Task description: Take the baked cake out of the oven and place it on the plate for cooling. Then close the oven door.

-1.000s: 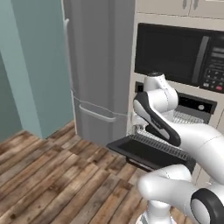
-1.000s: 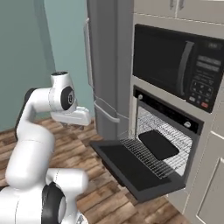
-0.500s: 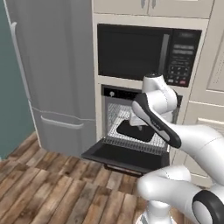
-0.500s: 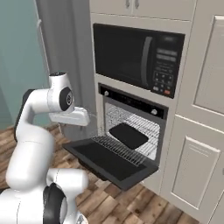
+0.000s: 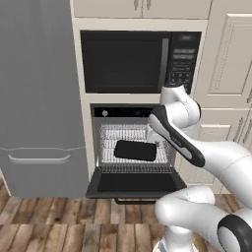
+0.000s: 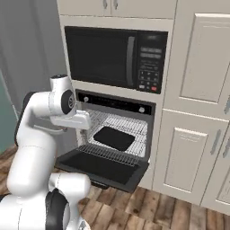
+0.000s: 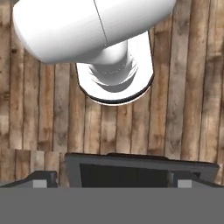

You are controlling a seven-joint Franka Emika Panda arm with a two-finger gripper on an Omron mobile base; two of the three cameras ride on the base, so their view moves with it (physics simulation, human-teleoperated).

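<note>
Presently, item one: dark flat rectangular baked cake (image 5: 135, 150), lying on the wire rack (image 5: 133, 140) inside the built-in black wall oven (image 6: 117, 128), roughly mid-rack, untouched. Item two: wide black drop-down oven door (image 5: 135, 183), fully lowered and level, its front edge also visible from the hand camera (image 7: 140, 169).

Item three: my two-finger tool (image 6: 88, 120), held at the left side of the oven mouth in the right base view, above the door and short of the rack. Its fingers are not plainly visible, so I cannot tell whether they are spread or pressed together.

Handling note, my judgement: I am in the approach. I should spread the fingers before entering, come in level between the rack and the oven's top edge, and take the cake at its near edge without scraping the rack wires or leaning on the door.

Change record: since half a second ago the whole picture has shifted; the base has driven round to face the oven squarely, and the grey refrigerator (image 5: 34, 98) now sits further left. Arm posture looks unchanged.
</note>
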